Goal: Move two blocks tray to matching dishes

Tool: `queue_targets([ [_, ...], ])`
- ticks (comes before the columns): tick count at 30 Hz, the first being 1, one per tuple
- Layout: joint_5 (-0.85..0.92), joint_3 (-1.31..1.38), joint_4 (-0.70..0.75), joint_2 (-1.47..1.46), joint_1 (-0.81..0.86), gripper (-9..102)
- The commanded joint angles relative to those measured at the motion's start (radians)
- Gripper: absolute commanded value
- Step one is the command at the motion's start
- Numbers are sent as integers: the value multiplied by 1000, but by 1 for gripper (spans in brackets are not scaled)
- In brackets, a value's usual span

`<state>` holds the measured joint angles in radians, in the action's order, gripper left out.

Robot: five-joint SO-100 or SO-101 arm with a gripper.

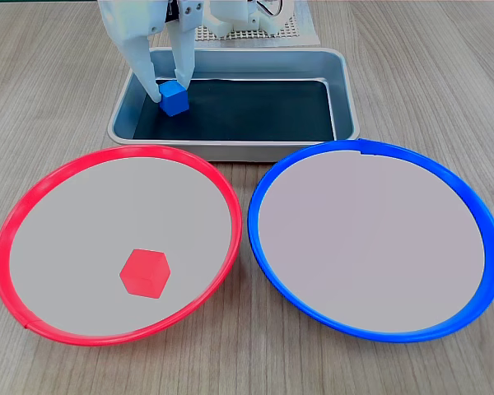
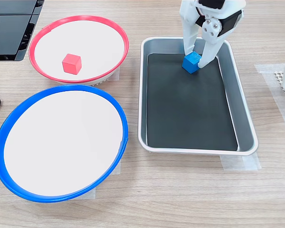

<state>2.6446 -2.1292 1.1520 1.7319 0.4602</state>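
1. White two-finger plastic gripper (image 1: 171,92) (image 2: 195,60) reaches down into the rectangular silver metal tray with a black floor (image 1: 350,99) (image 2: 245,124). Jaws are narrow, one finger on each side of the small bright blue plastic cube (image 1: 174,99) (image 2: 191,62), both touching it: closed on the cube.
2. Blue cube sits at the tray floor, near the tray's left end in a fixed view (image 1: 174,99), and near the far end by the arm in the other fixed view. Cannot tell if it is lifted off the floor or resting on it.
3. Small bright red plastic cube (image 1: 145,272) (image 2: 71,63) lies in the large round red-rimmed dish with a pale centre (image 1: 107,162) (image 2: 104,35), apart from the rim, a little off-centre.
4. Large round blue-rimmed dish with a pale centre (image 1: 445,177) (image 2: 47,95) holds no cube.
5. The two dishes sit side by side on the light wood-grain tabletop (image 1: 247,370) (image 2: 190,194), rims almost touching, and both lie along one long side of the tray.
6. White arm body (image 1: 140,20) (image 2: 213,19) rises above the tray's end where the gripper is.
7. Rest of the tray floor is bare.
8. Dark flat panel (image 2: 9,28) at the tabletop's top-left corner, just beside the red-rimmed dish.
9. Clear tape strip (image 2: 240,163) at the tray's near edge on the tabletop.
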Motion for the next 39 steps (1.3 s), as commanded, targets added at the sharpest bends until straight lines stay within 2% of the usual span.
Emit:
queue_targets([
  [1, -72, 66, 52, 18, -40, 2],
  [3, -166, 121, 87, 38, -89, 1],
  [6, -413, 301, 178, 37, -218, 0],
  [9, -684, 462, 179, -23, -351, 0],
  [12, -1020, 575, 41, -107, -482, 0],
  [15, -1210, 646, -97, -206, -561, 0],
  [18, -1296, 657, -229, -299, -604, 0],
  [22, -1325, 629, -383, -400, -624, 5],
  [23, -1327, 629, -399, -419, -626, 7],
  [25, -1319, 632, -419, -446, -630, 22],
  [30, -1313, 595, -440, -402, -632, 27],
  [32, -1324, 574, -451, -365, -626, 21],
  [35, -1523, 469, -514, -215, -609, 4],
  [37, -1701, 353, -577, -58, -588, 0],
  [39, -1796, 212, -637, 117, -554, 0],
])
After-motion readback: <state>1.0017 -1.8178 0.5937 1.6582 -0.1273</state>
